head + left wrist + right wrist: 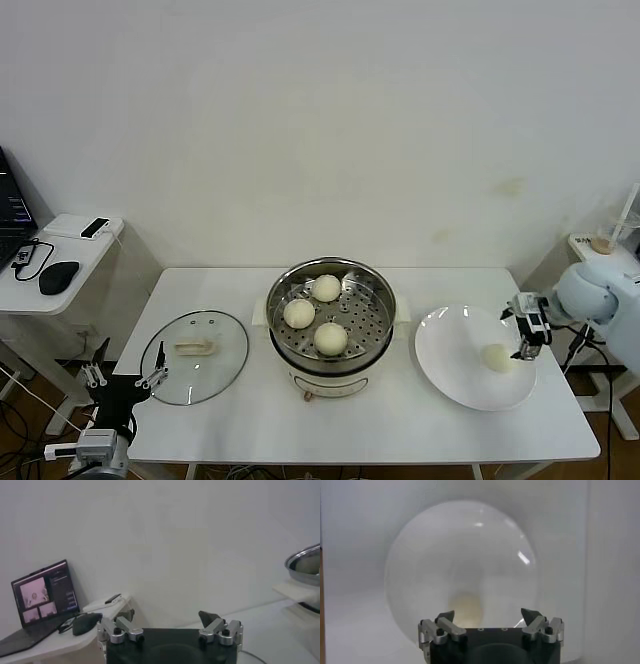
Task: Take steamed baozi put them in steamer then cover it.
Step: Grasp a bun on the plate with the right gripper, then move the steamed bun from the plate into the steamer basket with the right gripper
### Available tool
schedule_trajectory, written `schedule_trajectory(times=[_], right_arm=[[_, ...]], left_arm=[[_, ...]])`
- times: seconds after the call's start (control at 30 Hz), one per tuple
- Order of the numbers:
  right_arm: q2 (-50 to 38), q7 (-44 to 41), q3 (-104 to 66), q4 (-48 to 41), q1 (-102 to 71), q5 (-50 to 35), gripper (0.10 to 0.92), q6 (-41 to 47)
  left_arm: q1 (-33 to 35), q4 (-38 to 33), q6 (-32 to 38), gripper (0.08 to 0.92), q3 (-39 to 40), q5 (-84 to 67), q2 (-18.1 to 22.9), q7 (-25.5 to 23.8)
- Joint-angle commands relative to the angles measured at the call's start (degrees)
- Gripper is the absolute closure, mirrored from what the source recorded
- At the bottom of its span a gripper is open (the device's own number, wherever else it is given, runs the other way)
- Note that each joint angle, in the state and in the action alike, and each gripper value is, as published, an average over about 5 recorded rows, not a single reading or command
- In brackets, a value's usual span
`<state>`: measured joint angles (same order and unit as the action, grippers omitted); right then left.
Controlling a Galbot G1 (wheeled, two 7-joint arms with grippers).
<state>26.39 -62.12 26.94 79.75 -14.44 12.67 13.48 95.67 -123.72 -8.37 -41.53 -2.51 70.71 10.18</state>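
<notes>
White counter, head view. The steamer stands at the counter's centre, nearer the rear edge, holding three steamed baozi on its perforated tray. The white plate lies toward the right edge and carries the fourth bun. The cover lies flat toward the left edge, with the long axis of its oblong handle running roughly parallel to the front edge.

The right gripper hangs just beside the last bun at the plate's right rim, jaws spread and holding nothing. The left gripper waits off the front left corner, likewise spread and empty.

Step in hand, as judged: fetching the fourth bun. The next move calls for straddling the bun, closing gently, and carrying it to the tray's free quarter. The cover remains to be placed.
</notes>
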Motion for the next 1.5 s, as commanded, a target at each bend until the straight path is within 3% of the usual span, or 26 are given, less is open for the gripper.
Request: schedule_trajectory(times=[0.03, 0.63, 1.1, 1.5], right_arm=[[3.64, 0.19, -6.15, -7.05, -8.15, 3.17, 0.203, -0.91], [8.49, 1.72, -5.32, -11.64, -7.02, 4.36, 0.210, -0.68], [7.44, -0.58, -4.90, -10.99, -6.01, 4.24, 0.410, 0.42], [1.59, -2.17, 7.55, -3.76, 11.33, -4.76, 0.423, 2.92]], left_arm=[[0.12, -0.01, -0.01, 0.177, -0.07, 0.05, -0.02, 0.01], [0.06, 0.02, 0.00, 0.177, -0.32, 0.26, 0.19, -0.18], [0.35, -0.58, -0.05, 0.177, -0.44, 0.22, 0.50, -0.12], [0.22, -1.63, -0.25, 0.177, -0.43, 0.24, 0.04, -0.19]])
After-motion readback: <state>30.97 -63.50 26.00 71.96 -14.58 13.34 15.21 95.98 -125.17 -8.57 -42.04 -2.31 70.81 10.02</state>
